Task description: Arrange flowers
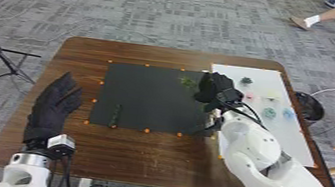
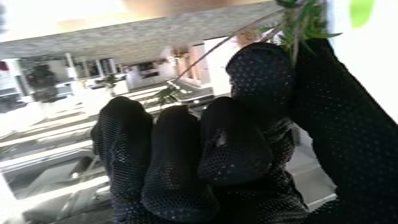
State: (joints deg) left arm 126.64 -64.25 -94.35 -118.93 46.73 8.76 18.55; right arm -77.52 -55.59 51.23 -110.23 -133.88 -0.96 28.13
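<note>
Right wrist view: a leafy sprig (image 2: 306,24), pinched finger-to-thumb by the right hand (image 2: 233,155), could be dropped through slackened grip.

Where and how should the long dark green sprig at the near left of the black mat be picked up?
The sprig looks narrow, flat and lengthwise to the robot, so probably best pinched mid-length across its long sides, from above; the left hand is nearer.
</note>
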